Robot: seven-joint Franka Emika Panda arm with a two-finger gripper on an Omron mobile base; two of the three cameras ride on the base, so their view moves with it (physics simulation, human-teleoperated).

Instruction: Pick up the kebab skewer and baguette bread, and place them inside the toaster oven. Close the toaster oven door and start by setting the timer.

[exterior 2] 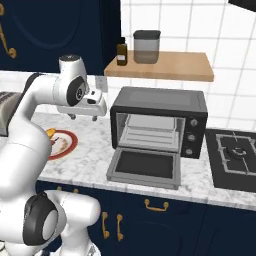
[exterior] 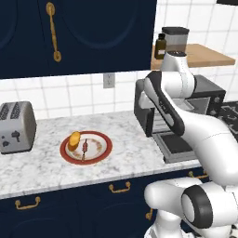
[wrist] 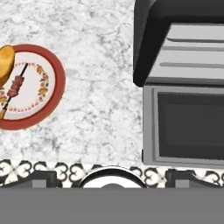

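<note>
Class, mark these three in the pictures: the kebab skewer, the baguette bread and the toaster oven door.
kebab skewer (wrist: 15, 85), hand view, on the meat chunks at mid-stick.
baguette bread (exterior: 74, 139), left base view, on the middle of the loaf's crust.
toaster oven door (exterior 2: 145, 165), right base view, on the dark glass pane of the lowered door.

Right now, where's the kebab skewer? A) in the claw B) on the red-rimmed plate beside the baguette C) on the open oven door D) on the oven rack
B: the kebab skewer lies on the red-rimmed plate next to the baguette bread, left of the toaster oven.
</note>
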